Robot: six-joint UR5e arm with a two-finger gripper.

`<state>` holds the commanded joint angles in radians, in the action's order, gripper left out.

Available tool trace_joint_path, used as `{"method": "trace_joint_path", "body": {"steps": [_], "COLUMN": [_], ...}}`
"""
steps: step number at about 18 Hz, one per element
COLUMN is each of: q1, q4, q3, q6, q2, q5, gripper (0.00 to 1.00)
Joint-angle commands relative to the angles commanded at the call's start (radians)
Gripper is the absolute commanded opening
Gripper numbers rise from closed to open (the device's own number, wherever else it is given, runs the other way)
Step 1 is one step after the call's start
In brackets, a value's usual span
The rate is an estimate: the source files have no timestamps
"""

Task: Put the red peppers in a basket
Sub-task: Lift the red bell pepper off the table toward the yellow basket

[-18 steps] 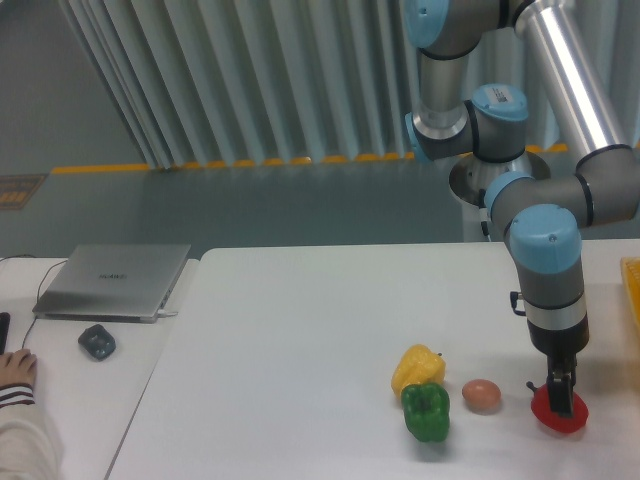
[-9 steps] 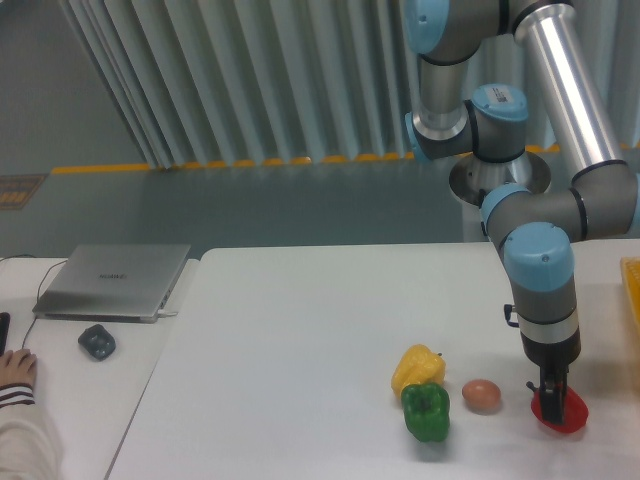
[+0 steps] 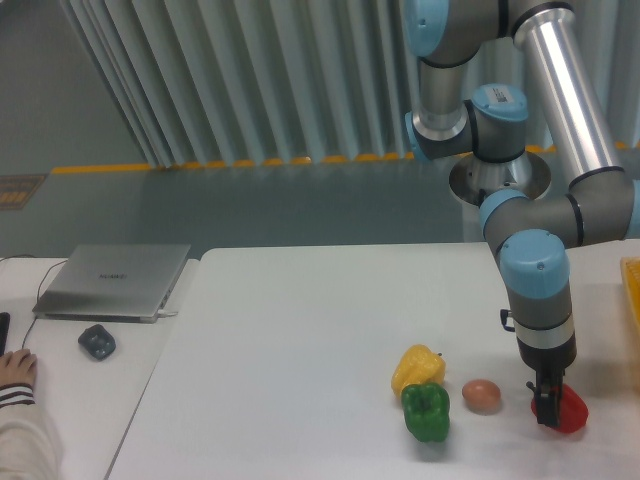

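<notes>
The red pepper (image 3: 568, 410) lies on the white table (image 3: 300, 330) near its front right corner. My gripper (image 3: 546, 402) points straight down over the pepper's left part, its dark fingers in front of the pepper's skin. The fingers are too small and dark to show whether they are closed on it. The basket (image 3: 633, 292) shows only as a thin yellow-orange strip at the right edge of the view, behind and to the right of the pepper.
Left of the red pepper sit a small orange-brown egg (image 3: 482, 395), a green pepper (image 3: 427, 412) and a yellow pepper (image 3: 416, 367). A laptop (image 3: 112, 281), a dark mouse (image 3: 97, 342) and a person's hand (image 3: 15, 372) are on the left desk.
The arm's wrist and gripper have shifted a little to the left, from over the middle of the red pepper to its left part. The pepper has hardly moved.
</notes>
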<state>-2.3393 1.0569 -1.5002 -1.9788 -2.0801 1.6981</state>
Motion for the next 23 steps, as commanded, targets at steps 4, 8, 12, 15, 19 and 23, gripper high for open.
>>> {"method": "trace_joint_path", "body": {"steps": [4,8,12,15,19,23], "q1": [0.0,0.0,0.0,0.002,0.0,-0.008], "q4": [0.0,0.003,0.003,0.003,0.005,0.041], "q3": [-0.005,-0.012,-0.015,-0.017,-0.014,-0.012], "q6": [0.002,0.003,0.008,0.04,0.04,0.041], "q2": [0.002,0.008,0.011,0.012,0.038,0.098], "q5": [0.0,0.034,0.037,0.037,0.04,0.038], "gripper": [0.86,0.63,0.51,0.49,0.49,0.49]}}
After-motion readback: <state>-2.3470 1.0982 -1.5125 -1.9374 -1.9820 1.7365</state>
